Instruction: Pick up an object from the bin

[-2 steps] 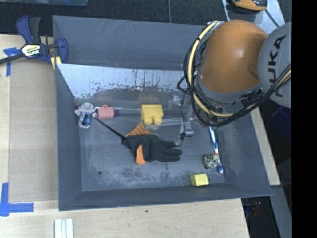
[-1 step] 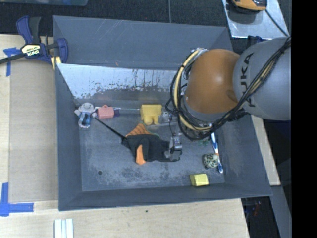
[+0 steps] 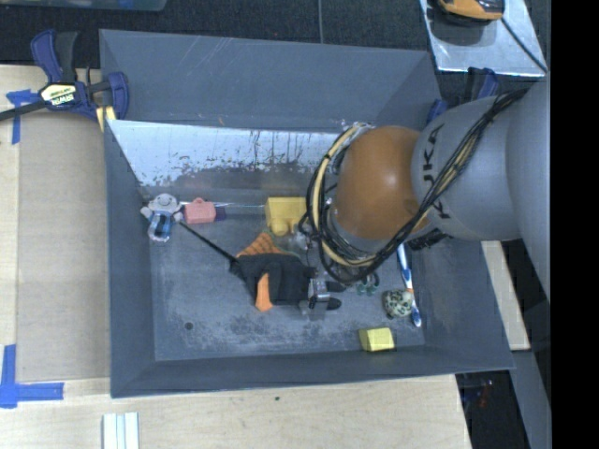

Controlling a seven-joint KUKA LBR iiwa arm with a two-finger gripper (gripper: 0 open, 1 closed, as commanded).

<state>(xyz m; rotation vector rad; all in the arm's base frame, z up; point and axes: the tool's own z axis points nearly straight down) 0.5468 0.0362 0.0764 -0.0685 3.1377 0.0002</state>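
Scuffed grey bin floor bears, centrally, perhaps a black-and-orange tool.

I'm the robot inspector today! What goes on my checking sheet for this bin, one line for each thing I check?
Surface: grey metal bin, floor scuffed and speckled.
Job's things: black thing with an orange part mid-floor, right beside the gripper.
Clutter: yellow block and pink piece near the back wall; small yellow cube at the front; blue toothbrush and speckled ball on the right.
Gripper: gripper low over the bin floor.
Cables: cables loop round the orange wrist cover.
Surroundings: orange-and-black item outside the bin's back right corner.
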